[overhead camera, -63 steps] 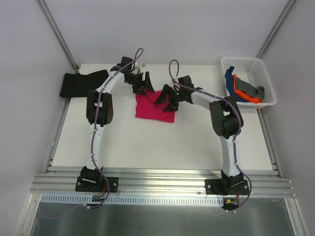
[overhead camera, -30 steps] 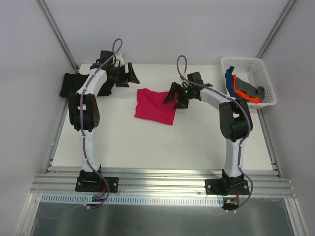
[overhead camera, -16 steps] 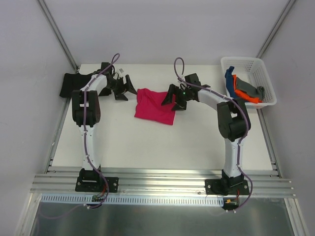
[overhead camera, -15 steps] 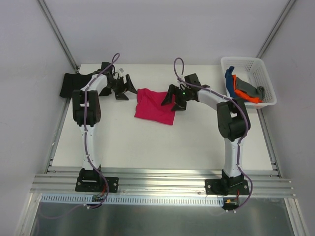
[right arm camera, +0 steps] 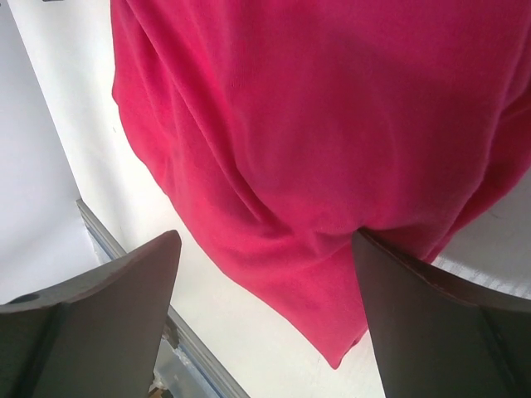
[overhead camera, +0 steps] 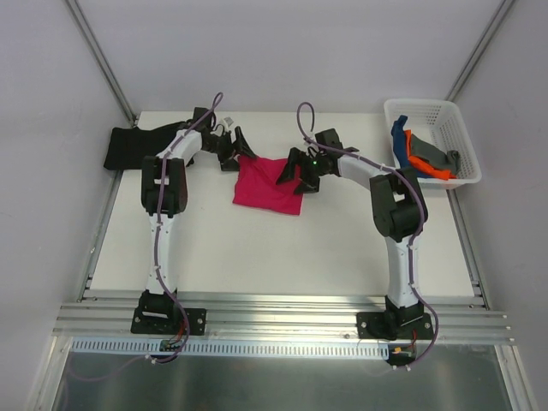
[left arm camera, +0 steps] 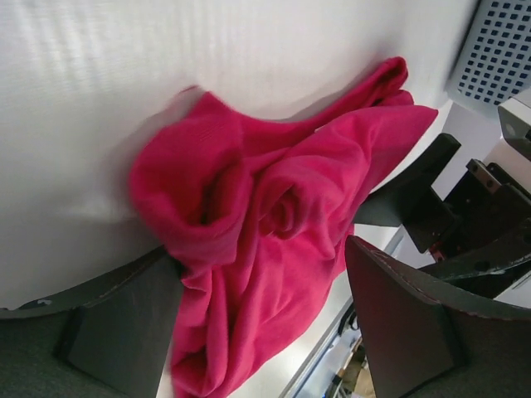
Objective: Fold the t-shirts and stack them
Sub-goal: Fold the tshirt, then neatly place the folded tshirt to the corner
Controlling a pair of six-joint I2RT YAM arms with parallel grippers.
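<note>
The crimson-pink t-shirt [overhead camera: 267, 190] lies folded small at the table's back middle. My left gripper [overhead camera: 241, 154] stands open at its upper left corner. In the left wrist view the bunched cloth [left arm camera: 274, 215] lies between the spread fingers [left arm camera: 124, 332], and one finger touches its edge. My right gripper [overhead camera: 292, 176] is open over the shirt's upper right edge. In the right wrist view the shirt [right arm camera: 332, 124] fills the gap above its fingers [right arm camera: 448, 323]. A black t-shirt [overhead camera: 141, 145] lies at the back left.
A white lattice basket [overhead camera: 402, 104] at the back right holds blue [overhead camera: 399, 137], orange [overhead camera: 424, 160] and grey [overhead camera: 447, 158] shirts. Metal frame rails run along the table's left, right and near edges.
My left gripper has swung right from beside the black shirt to the pink shirt's left corner, bunching it. The right gripper has shifted slightly left over the shirt's edge.
</note>
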